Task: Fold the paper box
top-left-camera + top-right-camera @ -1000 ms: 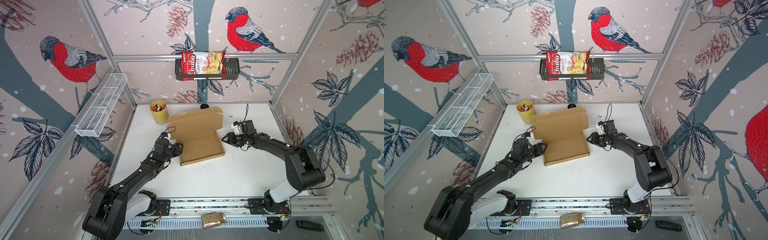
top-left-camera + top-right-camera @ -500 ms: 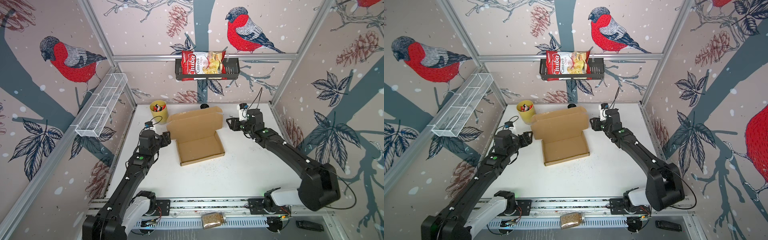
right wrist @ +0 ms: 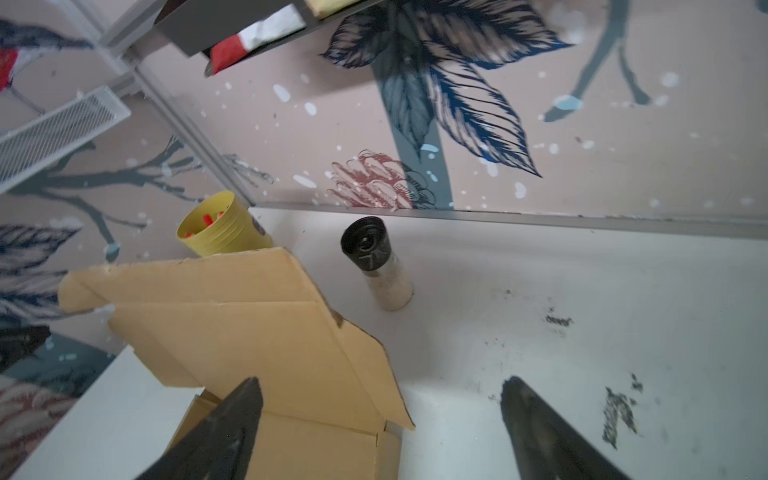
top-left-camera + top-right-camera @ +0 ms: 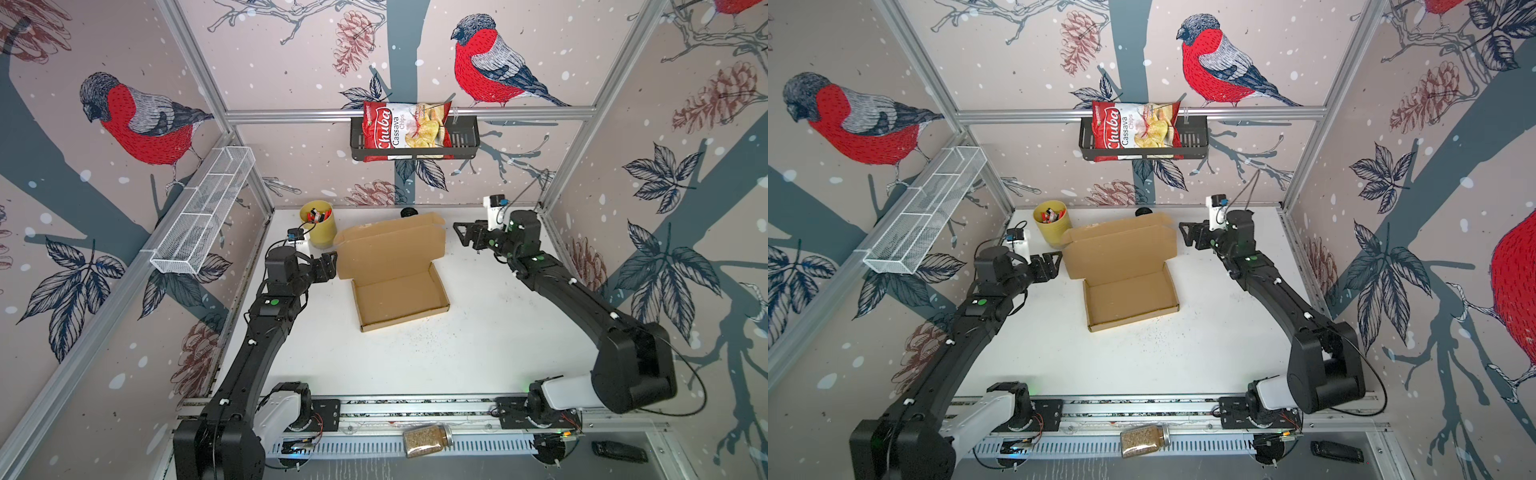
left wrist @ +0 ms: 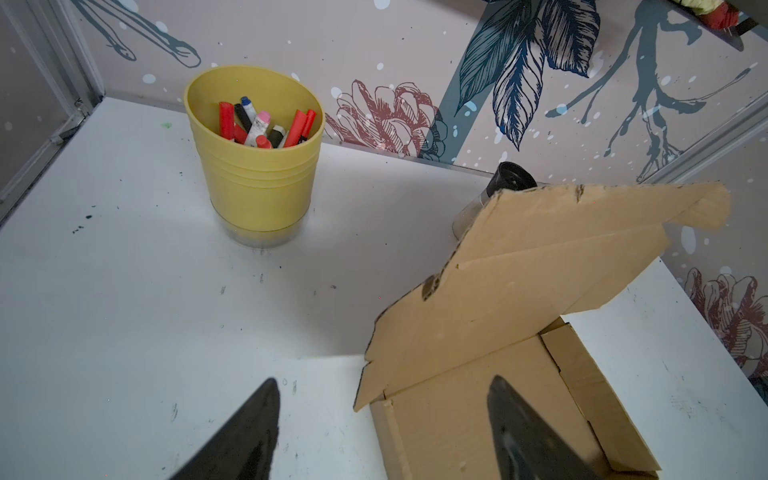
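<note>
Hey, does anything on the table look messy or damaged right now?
Yes. Dark specks litter the white tabletop in front of the brown cardboard box, and its raised lid has a nicked, ragged top edge.

Robot lab cell: aluminium frame (image 4: 291,116), bird-print wall panels (image 4: 291,54), tabletop (image 4: 415,365), left arm (image 4: 257,345), right arm (image 4: 582,299) on base rail (image 4: 415,409).

Your paper box (image 4: 397,295) is plain brown, unprinted. The cup (image 4: 323,235) at your white table's (image 4: 415,365) far-left corner is yellow.
</note>
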`<state>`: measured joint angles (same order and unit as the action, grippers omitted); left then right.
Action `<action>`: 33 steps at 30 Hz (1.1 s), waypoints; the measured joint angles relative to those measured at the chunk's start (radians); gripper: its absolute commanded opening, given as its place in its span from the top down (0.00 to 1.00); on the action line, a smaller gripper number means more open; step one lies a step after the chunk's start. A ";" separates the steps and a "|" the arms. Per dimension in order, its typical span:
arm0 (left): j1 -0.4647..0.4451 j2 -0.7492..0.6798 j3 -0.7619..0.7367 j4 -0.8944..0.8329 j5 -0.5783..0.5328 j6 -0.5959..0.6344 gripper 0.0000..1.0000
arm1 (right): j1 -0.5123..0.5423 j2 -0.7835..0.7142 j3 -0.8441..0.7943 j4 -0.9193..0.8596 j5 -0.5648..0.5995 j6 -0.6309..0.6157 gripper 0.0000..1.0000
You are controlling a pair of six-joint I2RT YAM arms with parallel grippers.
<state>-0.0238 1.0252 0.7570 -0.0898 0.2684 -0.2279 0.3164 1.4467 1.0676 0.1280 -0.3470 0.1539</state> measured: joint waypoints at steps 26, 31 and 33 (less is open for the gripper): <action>0.019 0.187 0.022 0.063 0.177 0.236 0.29 | 0.055 0.338 0.283 -0.274 -0.016 -0.545 0.19; 0.019 0.221 0.037 0.079 0.184 0.258 0.33 | 0.047 0.362 0.328 -0.280 -0.048 -0.551 0.24; 0.019 0.240 0.042 0.085 0.186 0.262 0.36 | 0.048 0.370 0.336 -0.283 -0.069 -0.551 0.27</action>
<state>-0.0044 1.2648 0.7994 -0.0048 0.4545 0.0338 0.3641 1.8164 1.4033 -0.1547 -0.4156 -0.3973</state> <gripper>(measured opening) 0.663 0.753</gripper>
